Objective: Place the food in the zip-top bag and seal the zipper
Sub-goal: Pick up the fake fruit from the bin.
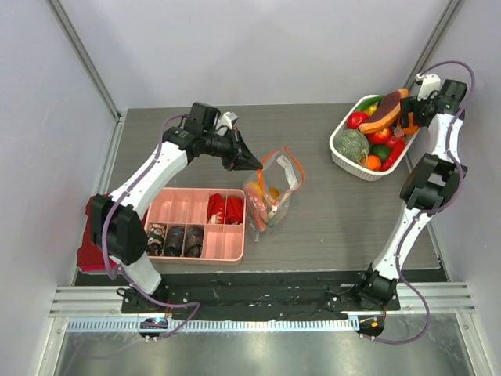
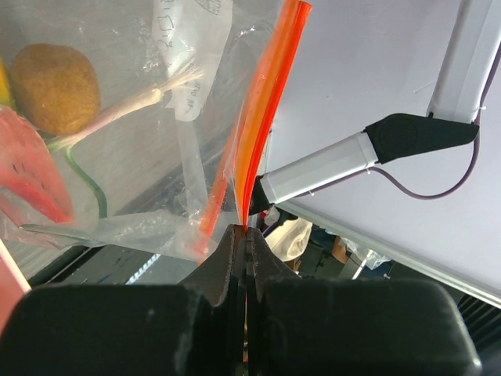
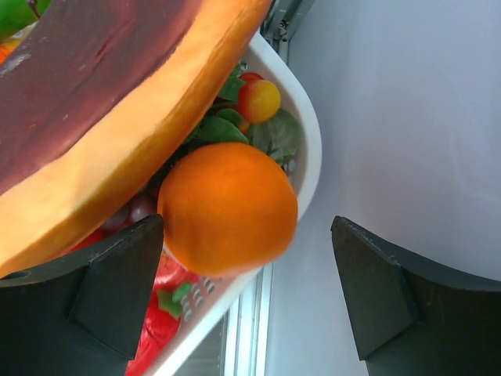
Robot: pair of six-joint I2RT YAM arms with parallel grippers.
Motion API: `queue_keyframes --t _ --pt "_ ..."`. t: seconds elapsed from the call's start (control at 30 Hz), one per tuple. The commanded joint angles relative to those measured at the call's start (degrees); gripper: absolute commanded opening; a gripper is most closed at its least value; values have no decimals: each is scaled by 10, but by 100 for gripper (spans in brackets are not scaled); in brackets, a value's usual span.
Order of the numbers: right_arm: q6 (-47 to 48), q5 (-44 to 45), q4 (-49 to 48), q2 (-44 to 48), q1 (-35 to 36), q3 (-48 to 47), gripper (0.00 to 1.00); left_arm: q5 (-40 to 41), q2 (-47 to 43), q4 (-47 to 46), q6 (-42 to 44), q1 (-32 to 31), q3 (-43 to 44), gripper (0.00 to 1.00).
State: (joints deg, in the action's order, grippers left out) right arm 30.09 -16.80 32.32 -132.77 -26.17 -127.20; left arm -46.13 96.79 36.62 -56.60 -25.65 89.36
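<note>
The clear zip-top bag [image 1: 274,188] lies mid-table with its mouth lifted. My left gripper [image 1: 252,163] is shut on the orange-red zipper [image 2: 270,102], the strip pinched right at its fingertips [image 2: 247,231]. Through the bag's plastic [image 2: 156,117] I see food inside: a brown round piece [image 2: 56,88] and a red piece [image 2: 31,168]. My right gripper [image 1: 405,119] hovers open at the far end of the white basket [image 1: 338,149]. An orange toy fruit [image 3: 227,207] sits between its fingers, against the left finger [image 3: 117,282] and apart from the right one.
The basket rim [image 3: 309,141] holds several toy fruits and a large brown-and-orange slice [image 3: 117,102]. A pink compartment tray [image 1: 176,207] with dark lumps and red pieces lies left of the bag. A red cloth [image 1: 88,252] lies at the left edge.
</note>
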Motion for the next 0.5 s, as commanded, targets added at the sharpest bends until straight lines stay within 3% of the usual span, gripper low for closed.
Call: queue_keyframes --t 0.0,0.13,0.33,0.47 --pt "5 9 -47 -13 9 -21 93 -11 1 -16 0 2 19 0" --pt "1 15 -59 -26 13 -16 92 -12 2 -16 0 4 17 0" --pt "-1 26 -70 -35 14 -16 81 -12 8 -14 1 7 19 0" --pt "5 26 -69 -21 15 -2 65 -12 13 -13 1 7 22 0"
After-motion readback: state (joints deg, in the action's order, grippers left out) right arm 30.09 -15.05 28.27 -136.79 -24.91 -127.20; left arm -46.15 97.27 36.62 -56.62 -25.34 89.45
